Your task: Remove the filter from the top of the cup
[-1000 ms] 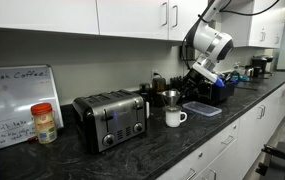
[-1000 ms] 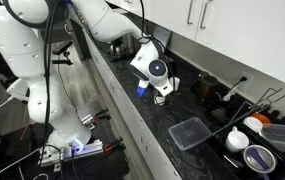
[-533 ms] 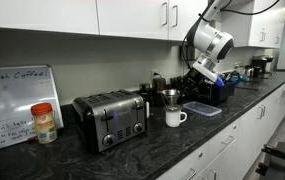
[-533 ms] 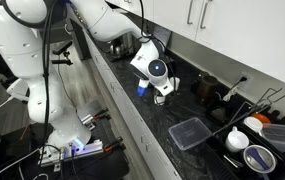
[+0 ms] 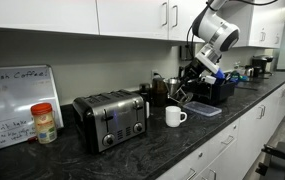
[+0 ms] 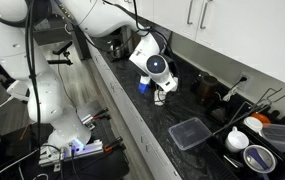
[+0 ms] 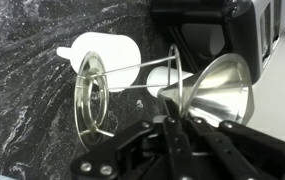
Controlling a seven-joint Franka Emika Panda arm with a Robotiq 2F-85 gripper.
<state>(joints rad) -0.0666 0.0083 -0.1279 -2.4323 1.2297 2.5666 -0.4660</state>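
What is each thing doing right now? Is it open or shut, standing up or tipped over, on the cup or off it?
filter: off the cup, held in the air, tipped on its side.
cup: standing upright on the counter, nothing on top.
gripper: shut on the filter.
jar: upright, red lid on.
cupboard doors: shut.

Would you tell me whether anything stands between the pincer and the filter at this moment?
Nothing visible does: the pincer is shut on the filter, holding it tilted above the cup, apparently clear of its rim.
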